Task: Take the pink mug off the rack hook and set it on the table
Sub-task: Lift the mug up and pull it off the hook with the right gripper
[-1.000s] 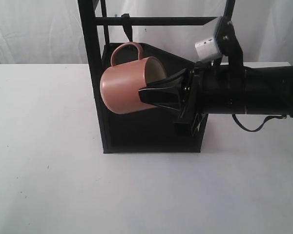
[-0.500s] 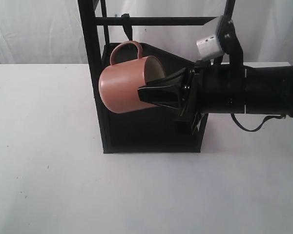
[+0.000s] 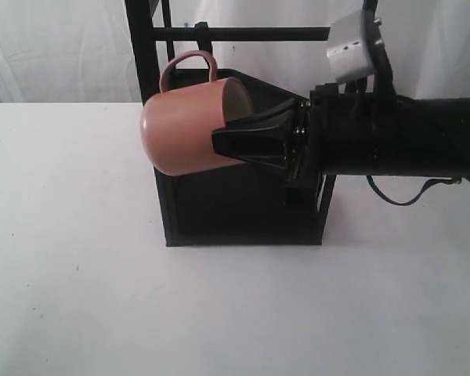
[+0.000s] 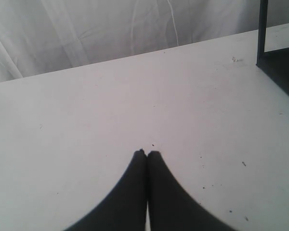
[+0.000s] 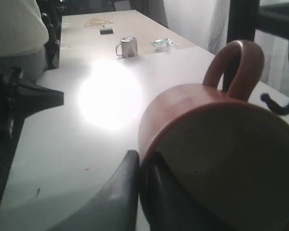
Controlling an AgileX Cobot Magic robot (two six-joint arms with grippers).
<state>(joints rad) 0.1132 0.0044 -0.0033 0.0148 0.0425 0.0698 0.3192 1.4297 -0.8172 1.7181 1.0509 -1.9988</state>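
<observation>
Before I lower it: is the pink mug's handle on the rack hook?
No, the pink mug has its handle clear of the rack hook.

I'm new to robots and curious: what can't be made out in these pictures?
Exterior view: the rack is cut off at the upper edge; the left gripper lies outside the frame.
Right wrist view: glare whites out part of the table; a far crumpled item is too small to identify.
</observation>
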